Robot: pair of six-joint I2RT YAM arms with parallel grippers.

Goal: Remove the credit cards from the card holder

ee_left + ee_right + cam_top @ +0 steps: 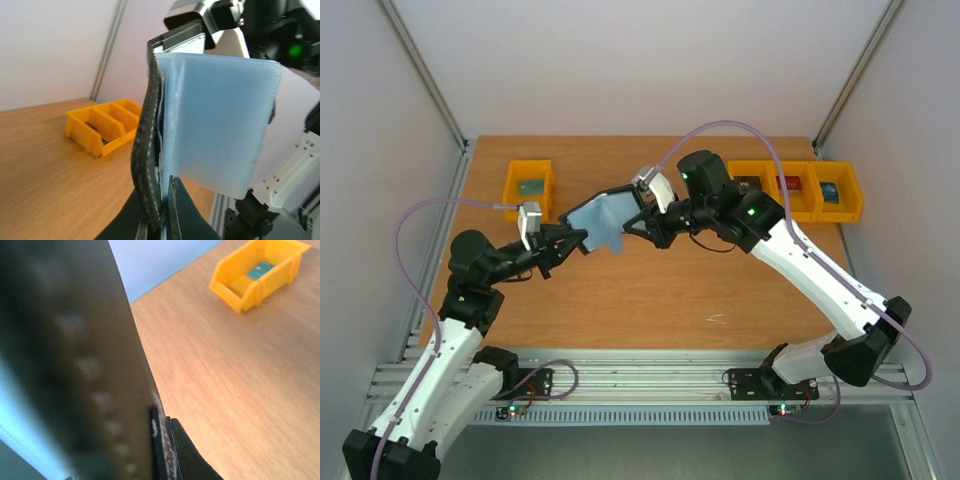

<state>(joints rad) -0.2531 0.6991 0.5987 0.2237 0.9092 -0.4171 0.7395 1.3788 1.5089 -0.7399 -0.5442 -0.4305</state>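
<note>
Above the middle of the table (720,290) | I see the card holder (600,222) held in the air, spread open, pale blue pockets facing up | left gripper (570,243) pinched tight on its left edge | right gripper (642,214) closed down on the black cover at its right edge

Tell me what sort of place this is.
Probably a robot lab work cell: a wooden table boxed in by plain white panels, two arms bolted to a metal rail, yellow parts bins.
</note>
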